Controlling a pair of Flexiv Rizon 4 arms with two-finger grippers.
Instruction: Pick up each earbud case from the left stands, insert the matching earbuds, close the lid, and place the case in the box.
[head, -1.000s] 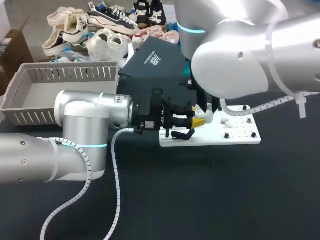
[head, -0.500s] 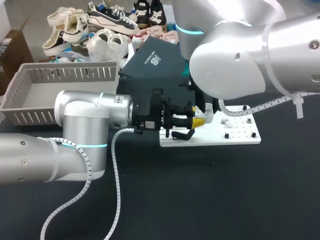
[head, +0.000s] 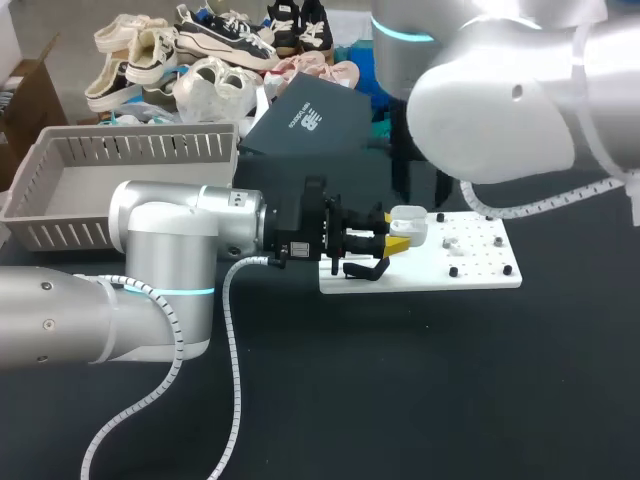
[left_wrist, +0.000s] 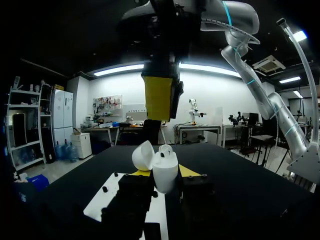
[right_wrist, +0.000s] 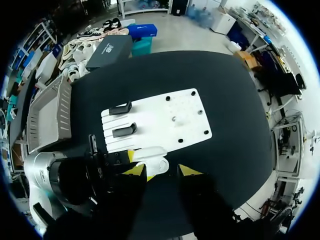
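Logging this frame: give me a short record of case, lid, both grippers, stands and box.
case: white earbud case, held above the white board
lid: open
left gripper: shut on the case
right gripper: open, empty, above the case
stands: two, black, both empty
box: no case seen inside

**Tally on the table**

There is 1 white earbud case (head: 408, 222). There is 1 white board (head: 480, 275), and it carries 2 black stands (right_wrist: 124, 130). At far left sits 1 grey basket (head: 60, 235). There are 2 grippers: the left gripper (head: 398, 241) and the right gripper (right_wrist: 162, 171).
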